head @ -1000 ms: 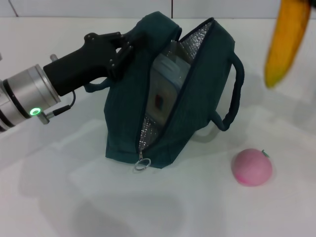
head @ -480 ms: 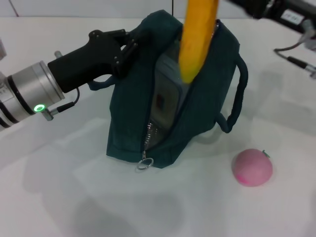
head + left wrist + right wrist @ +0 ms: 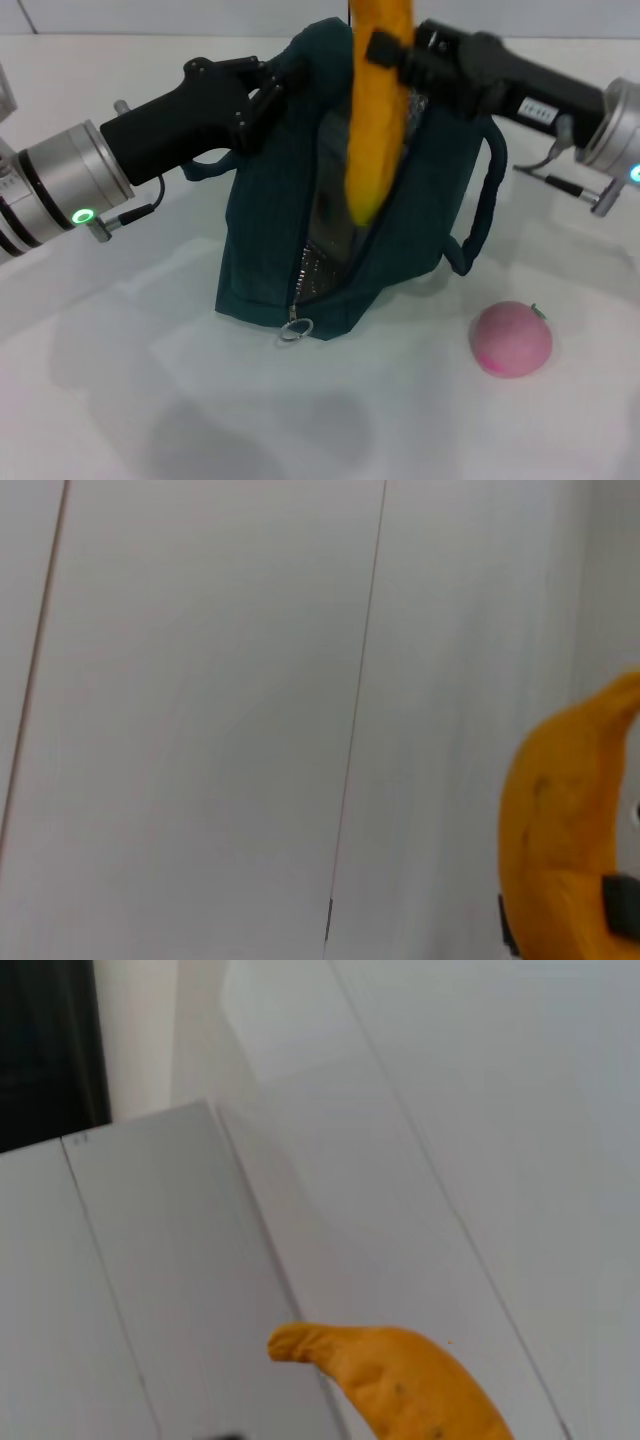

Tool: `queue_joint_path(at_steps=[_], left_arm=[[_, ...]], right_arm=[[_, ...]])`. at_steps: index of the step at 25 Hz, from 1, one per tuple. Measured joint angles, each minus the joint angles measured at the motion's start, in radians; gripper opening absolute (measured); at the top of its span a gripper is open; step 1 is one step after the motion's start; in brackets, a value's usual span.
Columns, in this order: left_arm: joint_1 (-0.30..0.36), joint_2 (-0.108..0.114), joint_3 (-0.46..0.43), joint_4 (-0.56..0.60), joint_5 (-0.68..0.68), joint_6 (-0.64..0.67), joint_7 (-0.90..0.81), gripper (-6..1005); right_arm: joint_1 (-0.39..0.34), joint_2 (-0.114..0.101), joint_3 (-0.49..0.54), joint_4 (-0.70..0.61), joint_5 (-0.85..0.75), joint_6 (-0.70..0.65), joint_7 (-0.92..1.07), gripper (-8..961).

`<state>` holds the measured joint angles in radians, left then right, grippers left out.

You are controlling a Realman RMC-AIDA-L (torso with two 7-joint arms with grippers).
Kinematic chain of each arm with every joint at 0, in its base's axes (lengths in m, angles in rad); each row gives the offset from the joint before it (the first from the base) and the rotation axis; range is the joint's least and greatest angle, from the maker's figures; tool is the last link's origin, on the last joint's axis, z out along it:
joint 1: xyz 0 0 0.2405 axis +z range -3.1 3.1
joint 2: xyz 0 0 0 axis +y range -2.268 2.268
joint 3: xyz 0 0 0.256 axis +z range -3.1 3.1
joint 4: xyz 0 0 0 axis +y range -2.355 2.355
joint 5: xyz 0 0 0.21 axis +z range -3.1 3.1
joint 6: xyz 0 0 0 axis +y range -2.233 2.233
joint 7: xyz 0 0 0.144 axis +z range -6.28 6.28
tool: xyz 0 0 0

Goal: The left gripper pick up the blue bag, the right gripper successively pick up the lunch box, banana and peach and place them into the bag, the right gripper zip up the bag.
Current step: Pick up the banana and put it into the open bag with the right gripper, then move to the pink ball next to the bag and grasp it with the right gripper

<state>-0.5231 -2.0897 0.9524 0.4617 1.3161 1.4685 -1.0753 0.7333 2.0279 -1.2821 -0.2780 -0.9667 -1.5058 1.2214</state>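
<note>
White tabletop (image 3: 120,400) filled my head view, pale wall panels behind it. On my left, the left gripper (image 3: 262,88) reached in from the side and its jaws were clamped on the top edge of the blue bag (image 3: 270,230), holding it upright with the mouth gaping and the silver lining showing inside. Down at the bag's near corner the zipper ring (image 3: 291,331) lay on the tabletop, zip undone.

From the right, the right gripper (image 3: 395,52) came across over the bag, jaws clenched on the banana (image 3: 375,120). The banana hung almost straight down, its lower tip dipped into the open mouth, right in front of the lunch box (image 3: 330,205) that stood on edge inside the bag. I couldn't tell whether the tip touched the box.

One padded handle (image 3: 480,200) looped out on the bag's right side. The peach (image 3: 511,338) sat on the tabletop to the right of the bag, nearer to me, apart from it.

My left wrist view gave me only wall panels and the banana's upper end (image 3: 560,830). My right wrist view showed much the same, banana (image 3: 400,1380) against the panels.
</note>
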Motion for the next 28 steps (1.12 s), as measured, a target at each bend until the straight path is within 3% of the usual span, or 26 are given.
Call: queue_joint_path(at_steps=[6, 10, 15, 21, 24, 28], left_arm=[[0.000, 0.000, 0.000, 0.000, 0.000, 0.001, 0.000, 46], [0.000, 0.001, 0.000, 0.000, 0.000, 0.001, 0.000, 46], [0.001, 0.001, 0.000, 0.000, 0.000, 0.001, 0.000, 46], [0.008, 0.001, 0.000, 0.000, 0.000, 0.001, 0.000, 46], [0.009, 0.001, 0.000, 0.000, 0.000, 0.001, 0.000, 46], [0.013, 0.001, -0.001, 0.000, 0.000, 0.001, 0.000, 45]], right_arm=[[-0.040, 0.000, -0.212, -0.012, 0.194, 0.010, -0.069, 436], [-0.086, 0.000, -0.232, -0.042, 0.229, 0.015, -0.097, 449], [-0.111, -0.002, -0.224, -0.054, 0.258, 0.016, -0.101, 694], [-0.236, -0.016, -0.177, -0.162, 0.299, -0.007, -0.145, 857], [-0.327, -0.035, -0.153, -0.213, 0.288, -0.091, -0.208, 859], [-0.430, -0.087, -0.149, -0.226, 0.205, -0.209, -0.280, 855]])
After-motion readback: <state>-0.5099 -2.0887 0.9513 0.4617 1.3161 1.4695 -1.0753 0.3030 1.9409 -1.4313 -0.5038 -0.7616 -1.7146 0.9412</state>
